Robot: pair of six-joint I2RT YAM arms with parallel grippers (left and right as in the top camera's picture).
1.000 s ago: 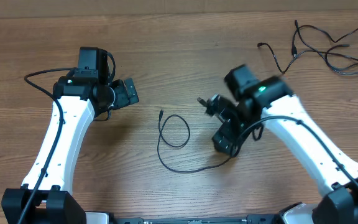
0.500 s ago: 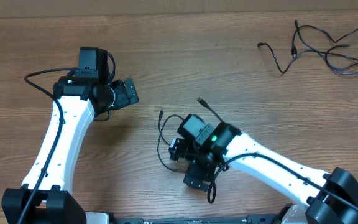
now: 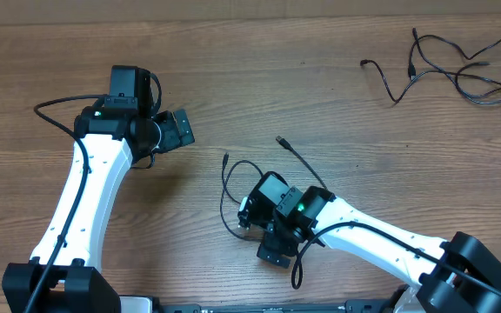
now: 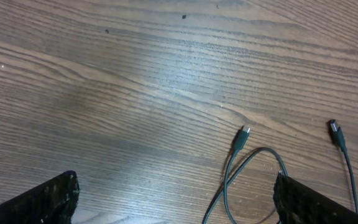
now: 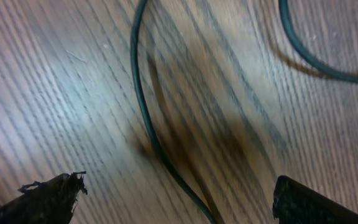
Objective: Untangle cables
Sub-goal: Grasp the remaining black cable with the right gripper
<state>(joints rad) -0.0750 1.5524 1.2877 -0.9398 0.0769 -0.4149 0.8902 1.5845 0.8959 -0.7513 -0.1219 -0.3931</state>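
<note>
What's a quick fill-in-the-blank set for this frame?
1. The tangled cables lie at the table's far ___ corner.
2. The right end effector is ___, a loose cable between its fingers.
3. The left end effector holds ___.
Missing: right; open; nothing.

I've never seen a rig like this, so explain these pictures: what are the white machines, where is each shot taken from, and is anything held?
The machines are robots: a left arm and a right arm at a wooden table. The wide picture looks down from above; the close-ups come from wrist cameras, the dark corners being fingers. One loose cable lies mid-table; a tangle of cables lies far right. The left gripper is open. The right gripper is open with the loose cable between its fingers. Nothing is held.
</note>
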